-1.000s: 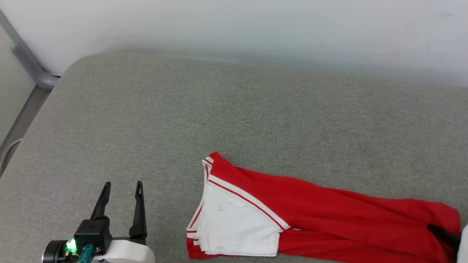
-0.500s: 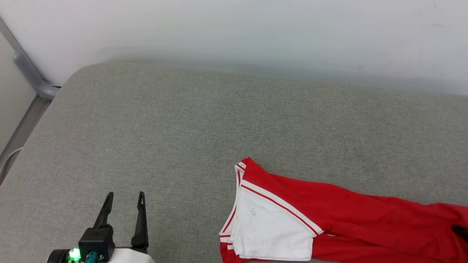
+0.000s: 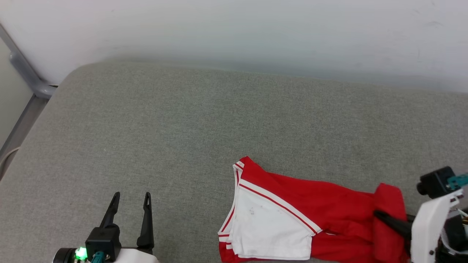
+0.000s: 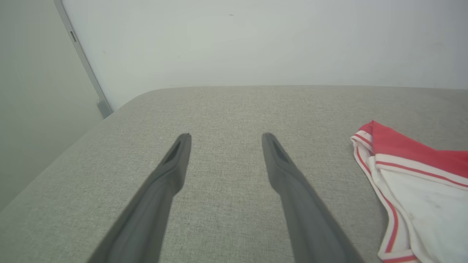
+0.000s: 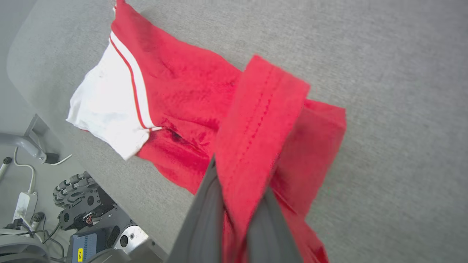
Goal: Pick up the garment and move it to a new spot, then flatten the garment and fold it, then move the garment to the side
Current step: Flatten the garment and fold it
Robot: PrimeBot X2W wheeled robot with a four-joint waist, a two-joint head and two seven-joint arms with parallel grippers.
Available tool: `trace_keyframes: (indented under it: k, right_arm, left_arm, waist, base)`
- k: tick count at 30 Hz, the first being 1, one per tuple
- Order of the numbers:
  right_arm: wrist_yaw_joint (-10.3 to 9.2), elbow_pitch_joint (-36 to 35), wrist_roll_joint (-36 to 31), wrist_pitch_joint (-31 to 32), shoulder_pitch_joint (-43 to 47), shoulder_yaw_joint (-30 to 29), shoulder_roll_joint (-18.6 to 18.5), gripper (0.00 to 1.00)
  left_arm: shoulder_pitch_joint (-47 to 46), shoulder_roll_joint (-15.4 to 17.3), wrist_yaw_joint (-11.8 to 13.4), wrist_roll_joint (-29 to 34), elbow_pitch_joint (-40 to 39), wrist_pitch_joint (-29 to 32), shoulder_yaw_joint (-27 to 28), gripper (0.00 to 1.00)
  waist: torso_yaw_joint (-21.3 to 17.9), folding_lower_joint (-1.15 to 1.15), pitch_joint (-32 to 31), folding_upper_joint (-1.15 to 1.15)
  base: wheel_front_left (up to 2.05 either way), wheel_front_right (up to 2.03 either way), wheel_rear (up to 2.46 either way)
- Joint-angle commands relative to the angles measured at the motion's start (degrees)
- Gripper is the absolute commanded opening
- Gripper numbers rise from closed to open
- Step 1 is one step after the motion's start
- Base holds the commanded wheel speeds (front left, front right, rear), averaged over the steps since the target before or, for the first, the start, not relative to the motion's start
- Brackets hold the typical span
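Now | right gripper (image 5: 239, 175) clamped on garment (image 5: 182, 84) hem, stitching clear in wrist view | left gripper (image 3: 131, 195) wide open, empty

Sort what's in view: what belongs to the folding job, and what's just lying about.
Job: garment, pinched at its red end by the shut right gripper; open left gripper; grey cushion under it.
Lying about: metal bar by the wall; floor cables; wheeled base.
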Motion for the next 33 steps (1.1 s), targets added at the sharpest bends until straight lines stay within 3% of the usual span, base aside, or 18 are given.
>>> trace_keyframes:
  k: [1, 11, 12, 18, 28, 33]
  right_arm:
    - [-0.05, -0.41, -0.36, 0.31, -1.02, 0.36, 0.53, 0.00]
    - [-0.05, 0.00, -8.10, 3.56, -16.00, 14.95, 8.30, 0.00]
    - [-0.05, 2.28, -9.22, 3.08, -19.95, 18.94, 10.41, 0.00]
    - [-0.05, 9.66, -11.05, 2.20, -26.19, 25.68, 14.24, 0.00]
    - [-0.05, 23.91, -10.14, -1.94, -32.23, 31.79, 21.01, 0.00]
    - [-0.05, 28.22, -9.23, -2.67, -33.14, 35.82, 22.58, 0.00]
  left_arm:
    - [-0.41, -0.03, -0.27, 0.27, 0.03, -0.12, 0.23, 1.00]
    - [-2.66, -0.80, -1.21, 1.02, 0.41, -0.12, -0.23, 1.00]
    - [-3.39, -0.92, -1.38, 1.03, 0.64, -0.12, -0.25, 1.00]
    - [-4.67, -1.23, -1.73, 1.16, 1.00, -0.12, -0.60, 1.00]
    - [-6.36, -1.68, -1.91, 0.89, 1.53, -0.12, -1.44, 1.00]
    - [-7.14, -1.93, -1.89, 0.86, 1.85, -0.12, -2.01, 1.00]
  waist:
    - [0.08, 0.00, 0.17, 0.00]
    - [2.14, 0.00, 2.49, 0.00]
    - [2.75, 0.00, 3.17, 0.00]
    - [4.09, 0.00, 4.37, 0.00]
    - [5.85, 0.00, 6.91, 0.00]
    - [6.21, 0.00, 7.73, 0.00]
  base:
    - [0.00, 0.00, 0.00]
    - [0.00, 0.00, 0.00]
    - [0.00, 0.00, 0.00]
    - [0.00, 0.00, 0.00]
    - [0.00, 0.00, 0.00]
    - [0.00, 0.00, 0.00]
